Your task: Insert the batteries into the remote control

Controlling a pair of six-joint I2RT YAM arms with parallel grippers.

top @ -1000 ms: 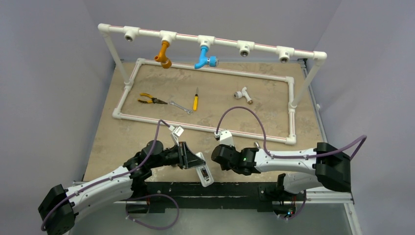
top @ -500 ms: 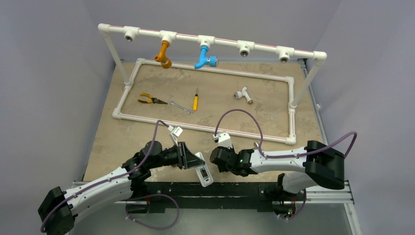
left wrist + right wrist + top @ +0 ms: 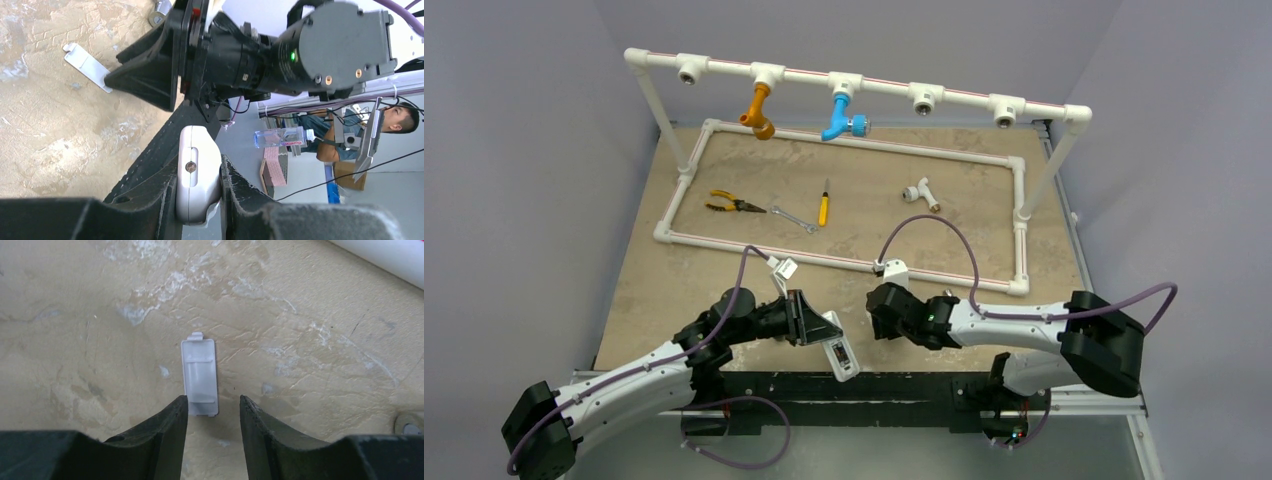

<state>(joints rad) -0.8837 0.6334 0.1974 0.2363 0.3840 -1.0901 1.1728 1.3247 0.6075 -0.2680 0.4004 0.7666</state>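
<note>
Left wrist view: the left gripper [image 3: 198,172] clamps the remote control [image 3: 200,145] at lower centre. The right gripper [image 3: 213,407] hangs open above the cover [image 3: 199,371], mid-frame; closing here would pinch that cover instead of a battery, and none shows clearly.

We look down past the right gripper [image 3: 214,407], whose two dark fingers [image 3: 167,427] stand apart at 6 o'clock over the sandy, mottled table [image 3: 90,315]. A small flat white cover [image 3: 200,371] lies on the table, its tabbed end toward 12 o'clock and its near end reaching into the gap, closer to the 7 o'clock finger. A white pipe [image 3: 385,255] crosses the corner at 1 o'clock, and a small grey round thing [image 3: 410,427] is cut off at 4 o'clock.
</note>
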